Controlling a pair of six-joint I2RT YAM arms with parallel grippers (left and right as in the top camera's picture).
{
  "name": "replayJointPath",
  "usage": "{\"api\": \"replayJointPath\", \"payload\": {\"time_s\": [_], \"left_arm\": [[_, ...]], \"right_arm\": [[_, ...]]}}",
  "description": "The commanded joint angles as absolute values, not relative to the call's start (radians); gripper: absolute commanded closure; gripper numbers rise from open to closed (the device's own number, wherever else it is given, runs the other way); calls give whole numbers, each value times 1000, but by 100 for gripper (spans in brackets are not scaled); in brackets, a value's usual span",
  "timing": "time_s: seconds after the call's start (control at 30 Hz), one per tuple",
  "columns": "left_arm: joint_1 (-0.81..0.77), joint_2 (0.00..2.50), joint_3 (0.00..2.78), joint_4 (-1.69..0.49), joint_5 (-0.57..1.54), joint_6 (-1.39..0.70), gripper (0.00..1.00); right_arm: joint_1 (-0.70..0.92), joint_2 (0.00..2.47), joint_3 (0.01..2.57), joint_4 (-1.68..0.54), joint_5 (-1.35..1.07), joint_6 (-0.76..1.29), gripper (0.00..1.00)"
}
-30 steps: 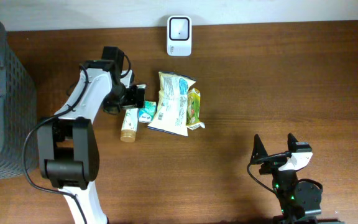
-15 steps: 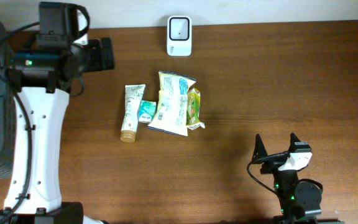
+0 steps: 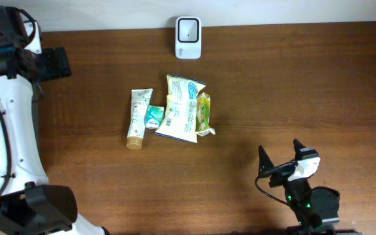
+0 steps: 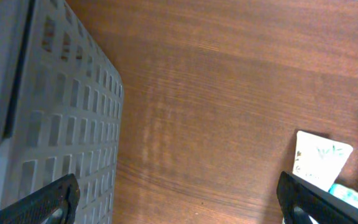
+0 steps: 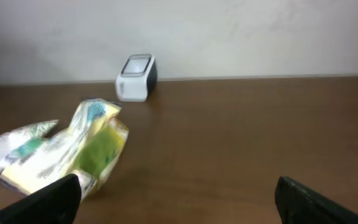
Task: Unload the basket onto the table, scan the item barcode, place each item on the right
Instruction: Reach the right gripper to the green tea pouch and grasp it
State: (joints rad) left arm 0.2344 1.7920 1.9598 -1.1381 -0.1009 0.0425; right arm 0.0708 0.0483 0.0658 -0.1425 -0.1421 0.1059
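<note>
The left gripper (image 3: pixel 61 63) hangs high over the table's (image 3: pixel 305 78) far left corner, next to the basket (image 4: pixel 61 124). Its fingers are spread as wide as they go and hold nothing. The right gripper (image 3: pixel 280 153) hovers well above the table at the near right edge, equally wide and empty, and well apart from everything.

The goods lie in a huddle mid-table, just in front of the scanner (image 3: pixel 188 28), which stands at the back edge with its window facing out over the table. None of them is in front of that window yet, so to my eye the job in hand is fetching one.

The tube (image 3: pixel 138 116) looks the easiest pick for the left arm. It is on the left side of the pile, lies straight, and is free along its left flank. I would come down across its narrow width near the middle and keep off the teal packet (image 3: pixel 153 117) touching its right side. Then lift clear before swinging toward the scanner. I can't see a barcode on any face from here, so the tube may need turning until the code faces the window.

By my count there are four items: one tube, one teal packet, one bag (image 3: pixel 181 108) and one green packet (image 3: pixel 204 111) tucked against the bag's right edge. There is also one scanner, one basket and two arms.
</note>
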Motion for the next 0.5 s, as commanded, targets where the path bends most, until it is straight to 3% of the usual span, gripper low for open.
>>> {"api": "replayJointPath", "payload": {"time_s": [0.0, 0.1, 0.33, 0.47], "left_arm": [[237, 1810, 1957, -1138, -83, 65, 1], [237, 1811, 1957, -1139, -83, 65, 1], [237, 1811, 1957, -1139, -83, 65, 1], [237, 1812, 1957, -1139, -83, 65, 1]], "right_arm": [[65, 161, 240, -172, -217, 111, 1], [65, 427, 484, -281, -319, 108, 1], [67, 1155, 1156, -812, -477, 109, 1], [67, 1457, 1261, -800, -669, 113, 1]]}}
